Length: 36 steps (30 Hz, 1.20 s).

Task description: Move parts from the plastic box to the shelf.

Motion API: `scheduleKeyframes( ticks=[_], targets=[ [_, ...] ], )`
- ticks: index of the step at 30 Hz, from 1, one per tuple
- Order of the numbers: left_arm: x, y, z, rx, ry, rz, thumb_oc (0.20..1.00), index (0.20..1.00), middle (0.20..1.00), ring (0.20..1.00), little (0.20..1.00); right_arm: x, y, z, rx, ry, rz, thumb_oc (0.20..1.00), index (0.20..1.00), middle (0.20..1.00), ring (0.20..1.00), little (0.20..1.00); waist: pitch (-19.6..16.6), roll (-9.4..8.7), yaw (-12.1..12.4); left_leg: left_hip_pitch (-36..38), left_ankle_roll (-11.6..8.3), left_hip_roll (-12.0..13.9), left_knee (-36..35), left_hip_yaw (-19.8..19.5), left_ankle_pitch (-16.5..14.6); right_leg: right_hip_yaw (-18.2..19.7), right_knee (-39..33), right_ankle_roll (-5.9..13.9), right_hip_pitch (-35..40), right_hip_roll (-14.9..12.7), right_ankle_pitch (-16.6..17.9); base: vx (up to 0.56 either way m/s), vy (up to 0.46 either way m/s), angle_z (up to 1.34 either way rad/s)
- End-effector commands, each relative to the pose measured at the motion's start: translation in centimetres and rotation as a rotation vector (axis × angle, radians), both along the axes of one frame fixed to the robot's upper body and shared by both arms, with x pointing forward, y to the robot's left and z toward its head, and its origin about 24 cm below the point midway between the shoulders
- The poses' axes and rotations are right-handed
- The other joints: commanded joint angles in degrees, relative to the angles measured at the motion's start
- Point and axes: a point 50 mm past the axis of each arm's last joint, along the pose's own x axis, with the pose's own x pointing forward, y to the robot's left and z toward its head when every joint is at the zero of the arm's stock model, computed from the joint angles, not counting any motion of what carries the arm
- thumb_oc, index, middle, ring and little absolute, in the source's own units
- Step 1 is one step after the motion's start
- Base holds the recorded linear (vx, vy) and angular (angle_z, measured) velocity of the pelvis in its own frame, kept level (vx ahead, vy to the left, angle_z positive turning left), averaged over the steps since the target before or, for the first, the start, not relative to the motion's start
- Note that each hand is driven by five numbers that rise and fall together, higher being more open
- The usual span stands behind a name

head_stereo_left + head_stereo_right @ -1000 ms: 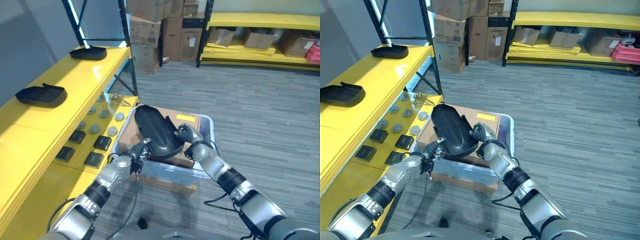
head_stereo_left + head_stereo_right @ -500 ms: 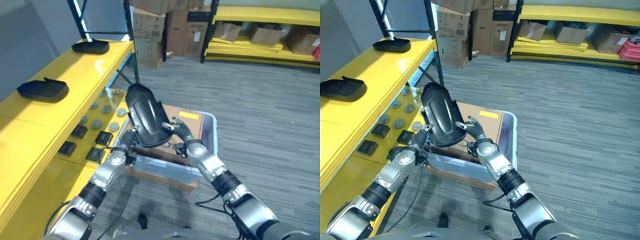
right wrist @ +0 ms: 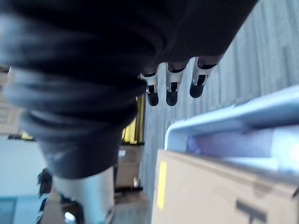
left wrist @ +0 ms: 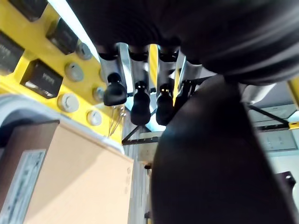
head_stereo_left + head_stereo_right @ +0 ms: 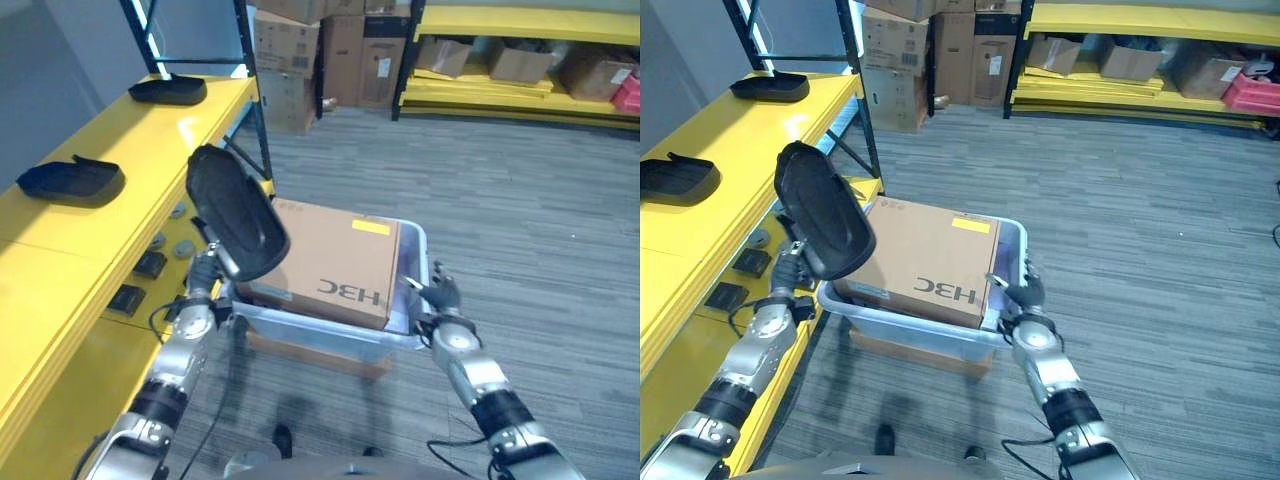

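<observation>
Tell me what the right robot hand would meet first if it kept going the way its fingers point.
Probably nothing close. The right robot hand, open, sits by the near right corner of the clear plastic box; its fingers point up and away, past the rim, toward grey carpet. Depth is unclear.

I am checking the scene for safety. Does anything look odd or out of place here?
Only one thing stands out: the black part is held tilted in the air by the left hand alone, beside the plastic box. The right hand is open by the box's rim. Nothing looks spilled or damaged.
</observation>
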Motion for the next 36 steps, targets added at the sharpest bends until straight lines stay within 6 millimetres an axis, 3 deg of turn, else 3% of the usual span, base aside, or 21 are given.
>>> scheduleKeyframes(
  ticks=[1,2,3,4,6,8,9,10,13,18,21,22,26,30,33,36],
  targets=[
    [0.7,3.1,6.6,0.164,-0.353,0.068,0.2,0.2,0.2,0.2,0.2,-1.4,-0.4,-1.9,-0.024,0.087,0.012,1.0,1.0,1.0,1.0,1.0,-3.1,-2.49,1.2,-1.3,-0.4,0.0,-0.3,-1.5,-2.7,1.5,1.4,5.32,-2.4,-6.7,1.1,-0.02,0.034,-0.1],
    [0.1,4.2,7.1,0.186,-0.378,0.097,0.2,0.2,0.2,0.2,0.2,-2.8,-1.3,-3.1,-0.023,0.148,-0.015,1.0,1.0,1.0,1.0,1.0,-3.0,-2.48,1.3,-1.4,-0.26,-0.3,-0.5,-1.6,-2.7,1.6,1.5,5.45,-2.5,-6.8,1.1,-0.03,0.018,-0.09],
    [-1.4,6.3,8.3,0.232,-0.42,0.159,0.2,0.2,0.2,0.2,0.2,-6.2,-2.5,-5.8,-0.004,0.288,-0.075,1.0,1.0,1.0,1.0,1.0,-2.9,-2.44,1.6,-2.0,-0.04,-0.9,-0.5,-1.9,-2.9,1.4,1.7,5.82,-2.7,-7.2,1.1,-0.04,0.014,-0.07],
    [-2.2,7.3,8.9,0.248,-0.439,0.185,0.2,0.2,0.2,0.2,0.2,-8.4,-3.0,-7.2,0.01,0.357,-0.111,1.0,1.0,1.0,1.0,1.0,-2.8,-2.32,1.8,-2.3,0.18,-1.3,-0.5,-2.6,-3.0,1.7,2.2,5.89,-2.9,-7.3,0.9,-0.04,0.009,-0.07],
    [-3.1,8.4,9.5,0.271,-0.463,0.223,0.2,0.2,0.2,0.2,0.2,-11.2,-3.3,-8.9,0.018,0.473,-0.126,1.0,1.0,1.0,1.0,1.0,-2.7,-2.19,1.8,-2.9,0.59,-1.8,-0.5,-4.2,-3.0,2.8,3.7,5.81,-3.6,-7.0,0.1,-0.03,-0.004,0.0],
    [-3.5,8.6,10.1,0.277,-0.492,0.22,0.2,0.2,0.2,0.2,0.2,-14.2,-3.1,-10.4,0.015,0.582,-0.13,1.0,1.0,1.0,1.0,1.0,-2.3,-1.86,0.9,-3.5,1.42,-2.6,-0.5,-7.8,-2.7,7.1,6.0,4.5,-4.9,-4.5,-1.9,-0.05,-0.023,0.2],
    [-3.5,8.6,10.2,0.278,-0.497,0.213,0.2,0.2,0.2,0.2,0.2,-14.7,-3.0,-10.6,0.015,0.598,-0.13,1.0,1.0,1.0,1.0,1.0,-2.3,-1.82,0.6,-3.7,1.53,-2.7,-0.5,-8.6,-2.7,7.9,6.4,4.16,-5.2,-3.8,-2.3,-0.1,-0.021,0.83],
    [-3.4,8.0,10.2,0.281,-0.524,0.202,0.2,0.2,0.2,0.2,0.2,-17.7,-2.4,-11.7,-0.001,0.693,-0.1,1.0,1.0,1.0,1.0,1.0,-2.0,-1.28,-0.9,-4.9,1.9,-3.6,-0.5,-14.6,-1.1,13.5,9.0,1.84,-6.7,0.5,-3.8,-0.05,-0.018,1.69],
    [-3.7,8.0,10.6,0.273,-0.543,0.229,0.2,0.2,0.2,0.2,0.2,-18.9,-1.4,-12.5,-0.027,0.777,-0.016,1.0,1.0,1.0,1.0,1.0,-1.3,-1.35,0.3,-5.6,1.26,-4.1,-0.5,-17.3,-0.6,12.6,8.9,1.25,-6.6,1.5,-4.8,-0.11,-0.065,2.31],
    [-4.9,9.3,10.6,0.265,-0.558,0.317,0.2,0.2,0.2,0.2,0.2,-18.0,-1.9,-12.7,-0.118,0.819,0.12,1.0,1.0,1.0,1.0,1.0,0.2,-1.07,4.4,-8.7,-0.84,-4.1,-0.5,-20.6,2.1,9.3,6.9,0.41,-5.3,2.5,-4.9,-0.14,-0.037,0.73],
    [-5.4,9.9,10.4,0.274,-0.541,0.35,0.2,0.2,0.2,0.2,0.2,-17.3,-2.5,-12.4,-0.151,0.817,0.143,1.0,1.0,1.0,1.0,1.0,0.5,-0.93,5.9,-10.5,-1.75,-3.7,-0.4,-20.2,3.1,7.7,6.0,0.25,-4.7,2.7,-4.9,-0.1,0.014,0.69],
    [-5.6,10.2,10.1,0.265,-0.528,0.347,0.2,0.2,0.2,0.2,0.2,-16.9,-2.9,-12.3,-0.157,0.807,0.135,1.0,1.0,1.0,1.0,1.0,0.9,-0.76,6.7,-12.4,-2.57,-2.7,-0.2,-17.1,3.8,4.9,5.4,0.26,-4.3,2.6,-4.8,-0.11,0.028,0.92],
    [-5.6,9.8,9.3,0.243,-0.518,0.324,0.2,0.2,0.2,0.2,0.2,-16.4,-2.8,-12.1,-0.14,0.774,0.098,1.0,1.0,1.0,1.0,1.0,2.1,-0.31,6.0,-15.4,-4.17,0.6,0.4,-4.9,5.8,-1.9,4.8,0.64,-3.1,1.5,-4.2,-0.07,0.078,1.21],
    [-5.6,9.1,8.4,0.238,-0.508,0.32,0.2,0.2,0.2,0.2,0.2,-15.4,-2.2,-11.9,-0.148,0.75,0.131,1.0,1.0,1.0,1.0,1.0,2.4,-0.29,5.0,-16.0,-4.21,2.3,0.7,4.4,6.7,-6.5,6.1,0.86,-2.5,0.4,-4.3,0.0,0.101,1.11],
    [-5.8,9.0,8.2,0.244,-0.503,0.332,0.2,0.2,0.2,0.2,0.2,-15.0,-1.8,-11.9,-0.158,0.745,0.164,1.0,1.0,1.0,1.0,1.0,2.4,-0.28,5.9,-16.2,-3.82,1.7,0.9,4.5,6.5,-7.0,7.3,0.59,-2.1,0.0,-5.3,0.16,0.125,0.65],
    [-6.1,9.1,8.0,0.25,-0.495,0.333,0.2,0.2,0.2,0.2,0.2,-14.8,-1.4,-12.0,-0.15,0.746,0.169,1.0,1.0,1.0,1.0,1.0,2.1,-0.81,6.8,-15.2,-3.7,0.7,1.4,3.7,4.1,-6.7,8.4,0.76,-0.8,-0.7,-7.3,0.23,0.106,0.33]
  ],
)
